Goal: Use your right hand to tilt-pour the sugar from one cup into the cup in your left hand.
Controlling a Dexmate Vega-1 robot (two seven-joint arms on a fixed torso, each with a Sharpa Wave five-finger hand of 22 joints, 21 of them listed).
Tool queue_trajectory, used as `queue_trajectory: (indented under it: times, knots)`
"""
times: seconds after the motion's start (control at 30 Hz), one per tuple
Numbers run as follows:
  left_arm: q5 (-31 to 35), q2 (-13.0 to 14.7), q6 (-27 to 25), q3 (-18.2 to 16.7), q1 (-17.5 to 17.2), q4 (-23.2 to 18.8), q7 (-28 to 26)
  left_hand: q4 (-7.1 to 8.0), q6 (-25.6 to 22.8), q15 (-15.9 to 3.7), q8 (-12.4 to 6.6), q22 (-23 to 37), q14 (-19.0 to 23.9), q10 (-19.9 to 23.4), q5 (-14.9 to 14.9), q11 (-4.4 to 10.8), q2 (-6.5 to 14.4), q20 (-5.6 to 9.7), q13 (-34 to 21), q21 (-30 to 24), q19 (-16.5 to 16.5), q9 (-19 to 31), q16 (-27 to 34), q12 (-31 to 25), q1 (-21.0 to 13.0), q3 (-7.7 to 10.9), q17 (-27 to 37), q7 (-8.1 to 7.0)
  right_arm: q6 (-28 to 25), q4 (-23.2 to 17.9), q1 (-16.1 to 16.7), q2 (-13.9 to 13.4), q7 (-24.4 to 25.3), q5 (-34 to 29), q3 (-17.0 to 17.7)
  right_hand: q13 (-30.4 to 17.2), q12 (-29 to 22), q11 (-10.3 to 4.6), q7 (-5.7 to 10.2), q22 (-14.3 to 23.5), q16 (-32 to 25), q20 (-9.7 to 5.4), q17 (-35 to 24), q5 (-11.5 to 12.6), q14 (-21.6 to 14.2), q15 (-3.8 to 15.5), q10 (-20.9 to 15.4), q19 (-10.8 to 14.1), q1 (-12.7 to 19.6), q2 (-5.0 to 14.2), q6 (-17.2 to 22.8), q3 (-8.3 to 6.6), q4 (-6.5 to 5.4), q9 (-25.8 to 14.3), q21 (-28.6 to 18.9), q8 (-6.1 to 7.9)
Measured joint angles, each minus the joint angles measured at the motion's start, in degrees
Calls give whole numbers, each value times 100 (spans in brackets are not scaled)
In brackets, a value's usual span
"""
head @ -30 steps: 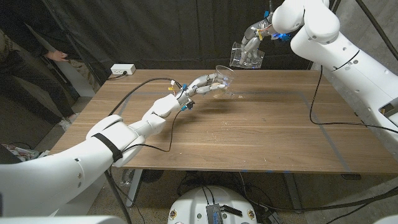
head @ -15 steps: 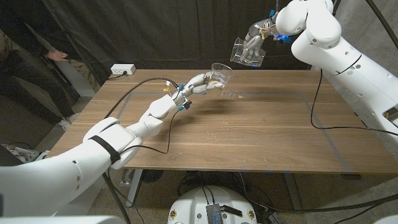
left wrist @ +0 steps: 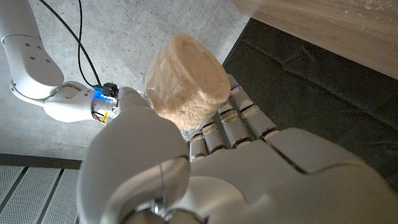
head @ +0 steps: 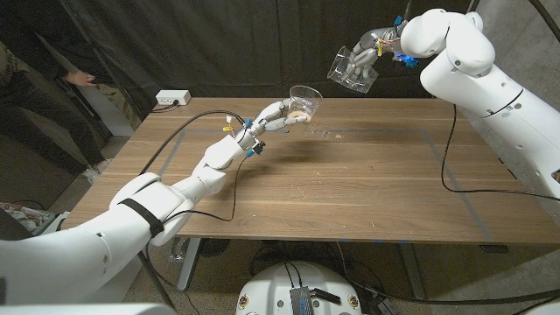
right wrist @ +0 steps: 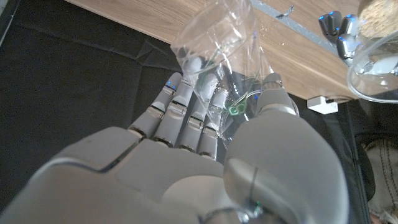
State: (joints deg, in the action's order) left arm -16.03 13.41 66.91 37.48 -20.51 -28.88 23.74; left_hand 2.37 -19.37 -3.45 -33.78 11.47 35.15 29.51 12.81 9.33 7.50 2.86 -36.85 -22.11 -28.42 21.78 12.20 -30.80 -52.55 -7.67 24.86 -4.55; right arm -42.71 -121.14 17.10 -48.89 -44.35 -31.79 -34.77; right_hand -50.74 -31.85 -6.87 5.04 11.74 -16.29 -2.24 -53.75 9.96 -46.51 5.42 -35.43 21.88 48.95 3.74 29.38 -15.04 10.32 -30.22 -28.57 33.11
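Head view: left hand (head: 278, 116) grips sugar cup (head: 304, 101); right hand (head: 360, 59) grips clear cup (head: 348, 73).

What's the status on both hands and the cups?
Left hand holds sugar-filled cup above table. Right hand holds tilted clear cup, looks empty. Nothing between the cups.

Partly hidden cups, cropped edges

Lower wall of sugar cup (left wrist: 186, 84) hidden behind left hand (left wrist: 205, 168); second cup (right wrist: 373, 62) cut off at frame edge; clear cup (right wrist: 217, 43) contents indiscernible.
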Motion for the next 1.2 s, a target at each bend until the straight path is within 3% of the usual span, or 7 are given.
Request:
queue_trajectory:
  times: [0.5,0.83,0.93,0.97,1.2]
  knots:
    - [331,583,-980,-244,-660,-1789,-832,0,58,8,7,0,-48,-50,0,7,-1,-31,25,0,31,0,-34,0,0,0,27,-3,-102,-126,837,-256,1732,1311,587,-9,0,18,0,0,0,0,1,-3,1,0,-22,0,46,-45,0,0,0,-49,0,-23]
    - [397,838,-1393,-342,-927,-2451,-1096,-18,87,39,10,0,-79,-90,0,-13,29,-10,25,0,51,0,-55,1,-32,18,26,25,46,-193,1423,-604,2711,2190,1032,-38,1,-11,0,-29,1,-31,3,-14,-39,21,-51,30,103,-46,0,0,0,-49,0,-3]
    - [397,899,-1393,-364,-992,-2602,-1096,-18,87,38,10,0,-79,-90,0,-13,5,-10,47,0,51,0,-55,1,-56,18,26,25,113,-193,1423,-604,2940,2412,1032,-38,1,-22,0,-25,1,-31,3,23,-49,12,-63,30,103,-46,0,0,0,-48,35,-3]
    - [419,928,-1561,-375,-1018,-2672,-1175,-18,87,38,10,0,-79,-90,0,-14,5,-10,50,0,51,1,-55,1,-56,18,26,25,153,-200,1735,-777,3048,2508,1275,-38,1,-33,0,-19,1,-31,3,23,-49,12,-74,30,103,-46,0,0,0,-48,49,-3]
    - [455,1065,-1710,-428,-1126,-2950,-1250,-18,87,38,10,0,-78,-98,0,-22,13,-10,51,0,51,1,-55,5,-64,18,26,25,437,-158,2097,-956,3579,3021,1558,-38,1,-23,0,-13,1,-11,4,23,-51,13,-85,51,119,-62,0,0,0,-47,49,18]
